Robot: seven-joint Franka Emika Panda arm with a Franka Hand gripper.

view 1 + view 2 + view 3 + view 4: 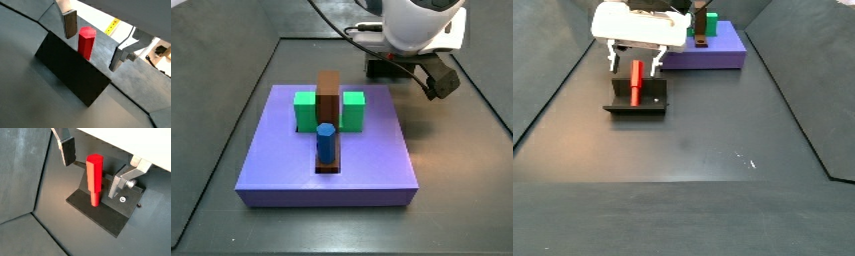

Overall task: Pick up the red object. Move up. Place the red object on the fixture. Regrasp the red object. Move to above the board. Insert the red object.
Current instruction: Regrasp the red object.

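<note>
Side view, left to right: fixture (636,103) carries the red object (635,82) leaning on its bracket; gripper (633,62) straddles it, fingers spread and clear; board (720,50) sits well apart. Risk: off-centre closing could tip the peg, skewing the regrasp.

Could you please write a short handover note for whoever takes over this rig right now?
Gripper: open over the fixture, fingers either side of the red peg, not touching it.
Red peg: leaning on the fixture, against its bracket.
Board: apart from the fixture, holding the green block, brown bar and blue cylinder.
Done: pick, lift, place on fixture.
Left: regrasp the peg, move above the board, insert.
</note>
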